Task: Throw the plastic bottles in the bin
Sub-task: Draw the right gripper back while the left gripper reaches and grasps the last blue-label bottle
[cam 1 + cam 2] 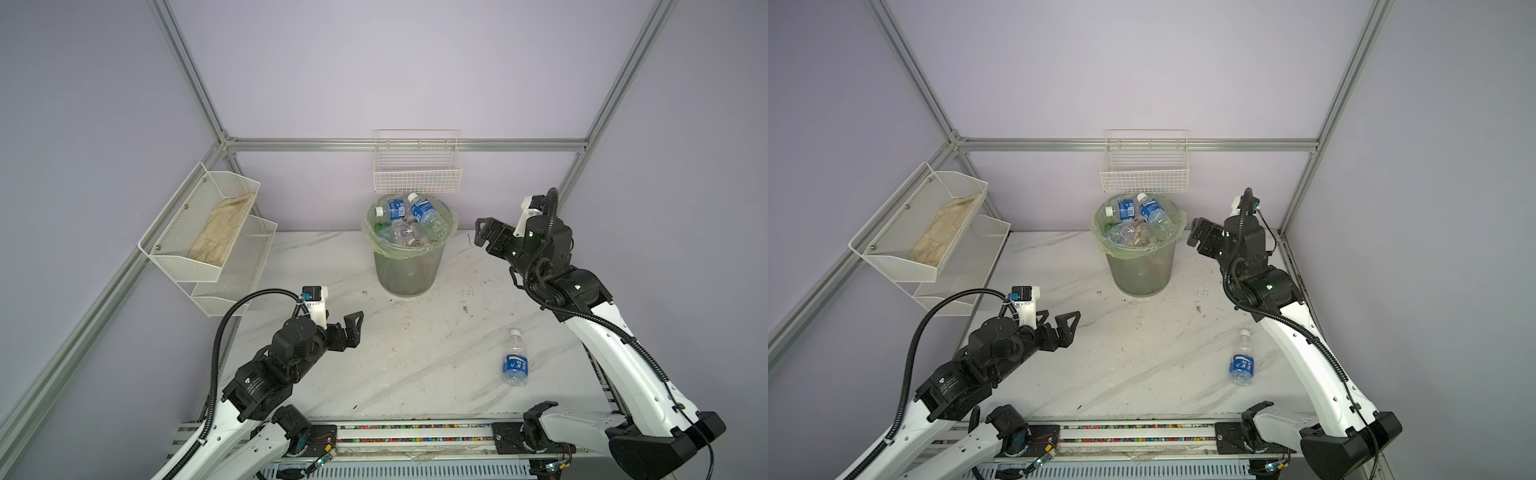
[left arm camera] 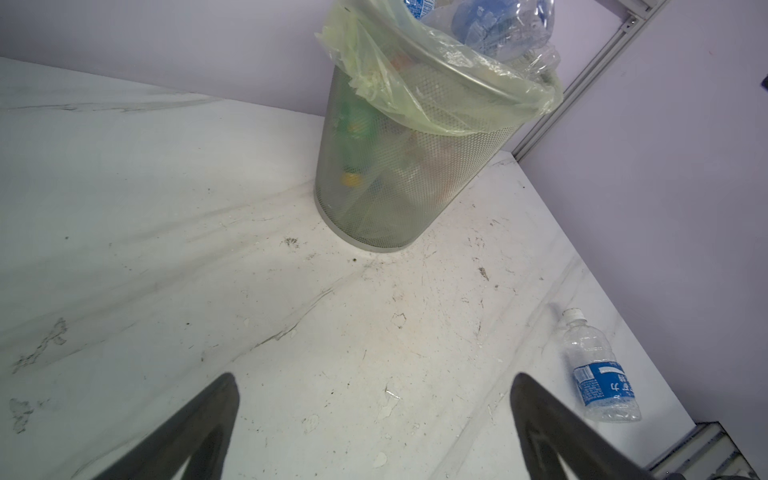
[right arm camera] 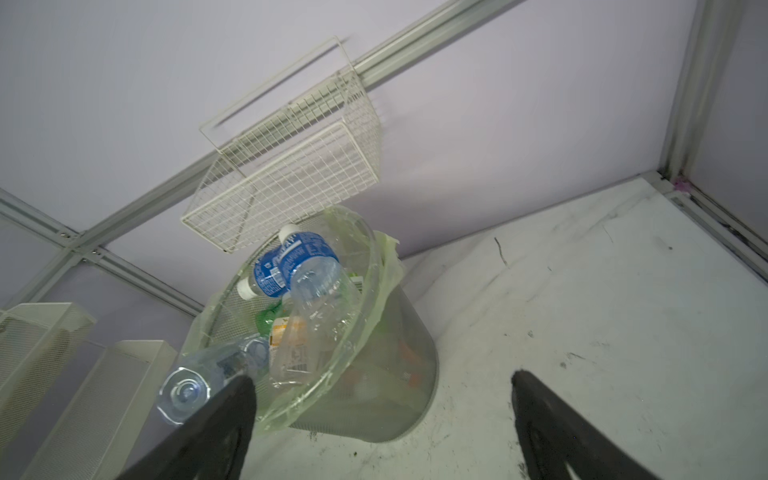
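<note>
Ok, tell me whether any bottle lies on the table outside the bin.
Yes, one blue-labelled bottle lies on its side on the table, apart from the bin.

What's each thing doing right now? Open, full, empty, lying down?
bin: upright, nearly full of bottles.
loose bottle: lying on the table, capped, outside the bin.
left gripper: open, empty.
right gripper: open, empty.
wire basket: empty.
shelf: top tier holds a beige cloth.
</note>
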Controlling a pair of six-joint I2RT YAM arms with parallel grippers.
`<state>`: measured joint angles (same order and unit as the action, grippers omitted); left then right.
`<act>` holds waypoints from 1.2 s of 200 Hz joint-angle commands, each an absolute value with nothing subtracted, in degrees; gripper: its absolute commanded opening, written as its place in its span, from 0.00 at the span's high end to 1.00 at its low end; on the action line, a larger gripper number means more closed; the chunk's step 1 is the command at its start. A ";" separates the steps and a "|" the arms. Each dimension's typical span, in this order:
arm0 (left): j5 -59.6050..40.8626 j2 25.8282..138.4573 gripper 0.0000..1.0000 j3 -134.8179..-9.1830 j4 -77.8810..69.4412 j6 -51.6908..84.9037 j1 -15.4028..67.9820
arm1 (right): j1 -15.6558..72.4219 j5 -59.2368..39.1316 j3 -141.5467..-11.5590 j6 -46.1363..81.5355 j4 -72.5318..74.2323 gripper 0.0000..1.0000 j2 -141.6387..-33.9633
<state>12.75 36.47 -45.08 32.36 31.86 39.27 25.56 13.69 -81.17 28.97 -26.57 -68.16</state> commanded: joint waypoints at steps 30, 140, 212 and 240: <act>16.74 50.22 0.00 -45.46 16.89 34.78 53.43 | 25.82 20.88 -75.13 34.38 -31.62 0.03 -61.31; 9.80 97.97 0.00 -74.30 4.20 37.38 68.30 | 25.58 23.15 -77.71 33.16 -37.54 0.03 -55.70; 4.64 112.60 0.00 -87.82 4.80 40.63 68.69 | 25.58 22.45 -77.44 32.44 -38.04 0.03 -54.18; 3.28 117.83 0.00 -94.01 6.81 40.49 69.52 | 25.58 21.89 -77.02 32.35 -37.77 0.03 -54.32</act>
<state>5.78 115.02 -85.43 6.74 39.88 68.58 25.56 21.87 -77.25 32.71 -36.75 -54.43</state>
